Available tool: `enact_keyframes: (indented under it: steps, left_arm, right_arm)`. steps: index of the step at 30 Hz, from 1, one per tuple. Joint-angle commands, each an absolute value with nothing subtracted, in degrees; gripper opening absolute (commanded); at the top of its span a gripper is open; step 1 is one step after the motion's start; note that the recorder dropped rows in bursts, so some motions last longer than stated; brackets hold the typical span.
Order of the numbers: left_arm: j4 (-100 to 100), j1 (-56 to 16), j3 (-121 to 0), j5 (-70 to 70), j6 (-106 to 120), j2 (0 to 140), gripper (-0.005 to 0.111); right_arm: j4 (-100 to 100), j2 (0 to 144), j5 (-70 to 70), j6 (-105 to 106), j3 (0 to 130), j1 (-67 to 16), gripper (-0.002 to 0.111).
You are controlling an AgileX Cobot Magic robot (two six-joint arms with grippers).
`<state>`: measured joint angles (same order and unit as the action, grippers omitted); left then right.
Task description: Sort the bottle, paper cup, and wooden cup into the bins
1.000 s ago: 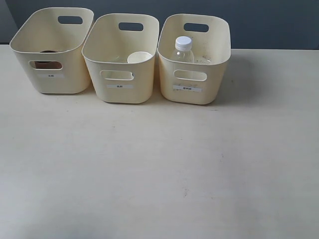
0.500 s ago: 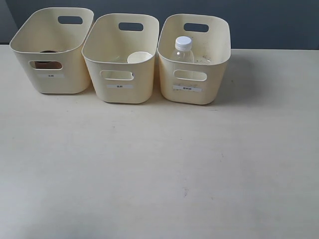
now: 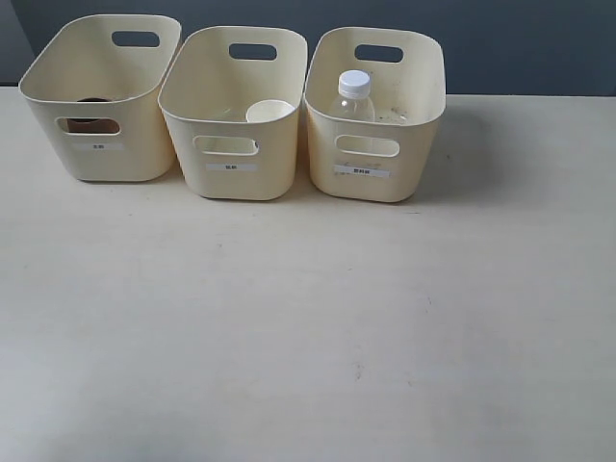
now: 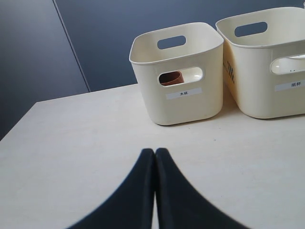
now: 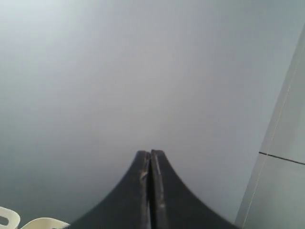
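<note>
Three cream bins stand in a row at the table's back. Inside the left bin (image 3: 58, 72) sits the wooden cup (image 3: 93, 123), glimpsed through the handle cut-out; the left wrist view shows the cup (image 4: 170, 78) in that bin (image 4: 190, 105) too. The paper cup (image 3: 269, 112) stands in the middle bin (image 3: 231, 183). The bottle (image 3: 352, 96) stands upright in the right bin (image 3: 423, 115). My left gripper (image 4: 155, 151) is shut and empty over bare table short of the left bin. My right gripper (image 5: 150, 152) is shut and empty, facing a grey wall. Neither gripper shows in the exterior view.
The pale table (image 3: 308, 327) stretches from the bins to the near edge. A dark wall (image 3: 520, 38) rises behind the bins. Two pale bin rims (image 5: 40, 222) peek in beside the right gripper.
</note>
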<state>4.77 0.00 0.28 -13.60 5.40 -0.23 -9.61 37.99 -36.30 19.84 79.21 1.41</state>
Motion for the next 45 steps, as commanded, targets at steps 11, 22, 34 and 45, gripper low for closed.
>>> enact_keyframes:
  steps: [11, 22, 34, 45]
  left_arm:
    - [4.6, -0.3, 0.0, -13.3, 5.1, 0.0, 0.0]
    - [4.6, -0.3, 0.0, -13.3, 5.1, 0.0, 0.0]
    - [4.6, -0.3, 0.0, -13.3, 5.1, 0.0, 0.0]
    - [4.6, -0.3, 0.0, -13.3, 5.1, 0.0, 0.0]
  right_arm:
    - [-14.3, 1.8, -8.5, 17.9, 18.2, 4.0, -0.001]
    - [-18.3, 0.0, -1.1, 17.9, 0.0, 4.0, -0.001]
    - [-18.1, 0.0, -2.5, 17.9, 0.0, 4.0, -0.001]
    - [-18.6, 0.0, -4.5, 17.9, 0.0, 4.0, -0.001]
